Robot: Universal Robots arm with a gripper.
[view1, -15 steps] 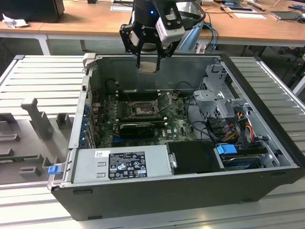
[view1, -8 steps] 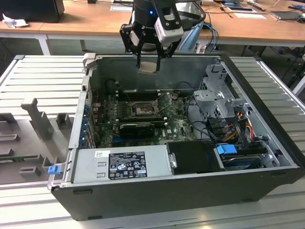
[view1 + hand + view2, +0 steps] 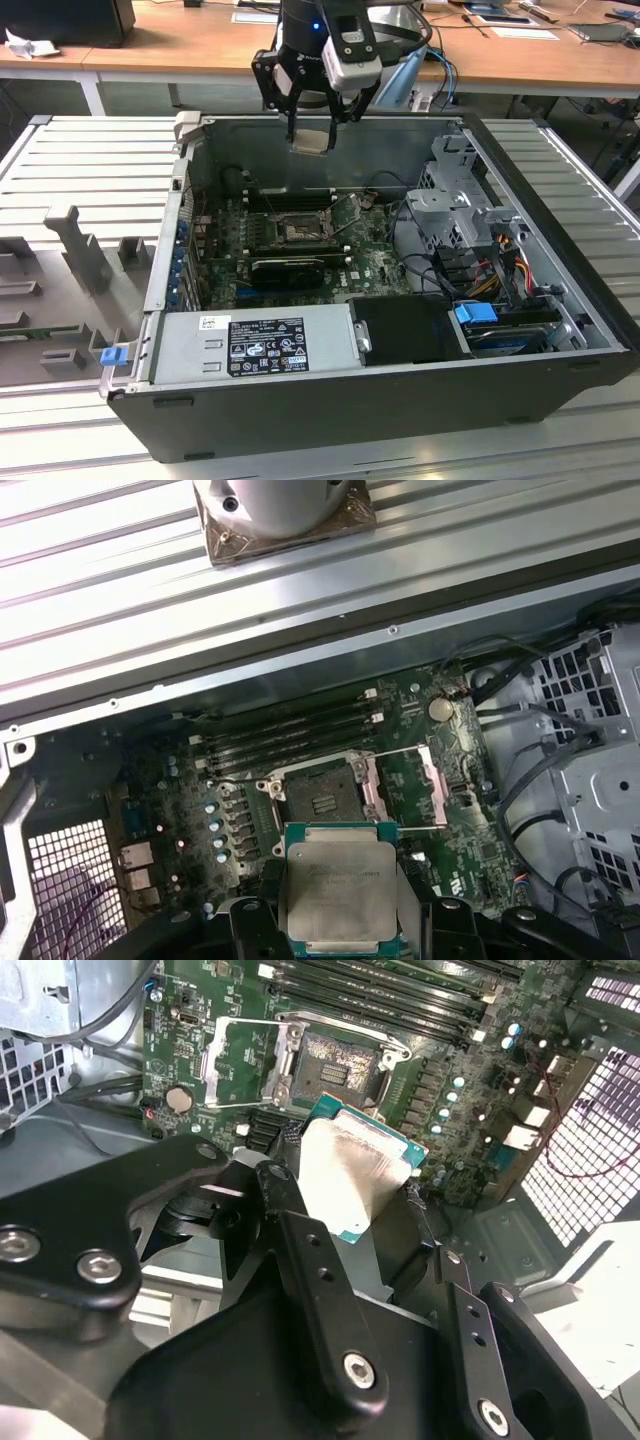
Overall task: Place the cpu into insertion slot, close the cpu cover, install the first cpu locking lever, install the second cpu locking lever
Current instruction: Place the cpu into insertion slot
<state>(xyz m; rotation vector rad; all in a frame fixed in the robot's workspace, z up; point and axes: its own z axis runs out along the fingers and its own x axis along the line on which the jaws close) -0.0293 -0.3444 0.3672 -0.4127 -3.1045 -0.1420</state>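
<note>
Your cpu [image 3: 340, 895] is off the board: it sits pinched by its edges between the black fingers of the tool [image 3: 312, 135], silvery top turned toward the wrist cameras, green rim showing around it. Fingers pressed in on the chip from two opposite sides.

Below it, well apart, the insertion slot [image 3: 322, 795] lies bare, dark centre exposed. The cpu cover [image 3: 405, 785] is swung open, lying out flat just beside the slot on the motherboard [image 3: 370, 265]. Long black memory slots [image 3: 290, 730] run near the slot's other side.

In the exterior view your arm [image 3: 315, 30] comes down from above, wrist near vertical, tool pointing down. It hangs over the motherboard, inside the far wall of the open computer case [image 3: 300, 410], chip about level with that wall's rim. The case lies on its side on the ribbed grey worktop [image 3: 90, 160].
</note>
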